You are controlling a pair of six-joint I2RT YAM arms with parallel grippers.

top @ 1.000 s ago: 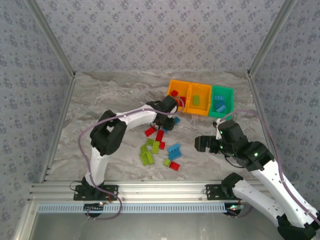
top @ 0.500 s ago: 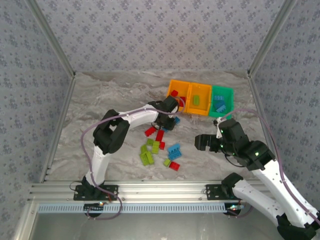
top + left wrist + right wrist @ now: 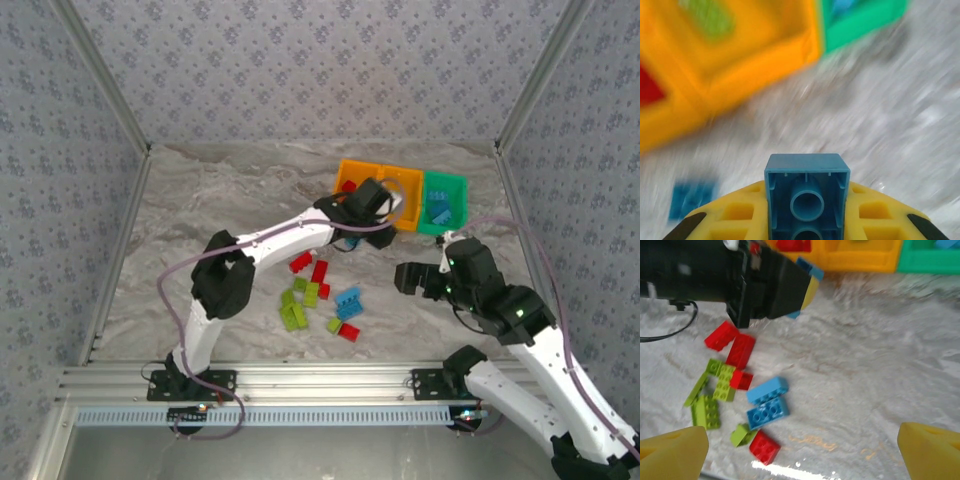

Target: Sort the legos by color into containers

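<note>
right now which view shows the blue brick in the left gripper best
Left wrist: the blue brick sits centred between the yellow fingers, hollow underside visible. Right wrist catches a blue corner; top external gives the left gripper covering it.

No readable text.
Nothing legible on the legos (image 3: 319,270) or containers (image 3: 446,176); the left wrist view is motion-blurred.

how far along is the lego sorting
Partly done. The bins already hold a few bricks: red and green in the orange ones, blue in the green one. In hand: the left gripper is shut on a blue brick, near the bins. Left: about a dozen loose bricks of all three colours on the table; the right gripper is open and empty.
</note>
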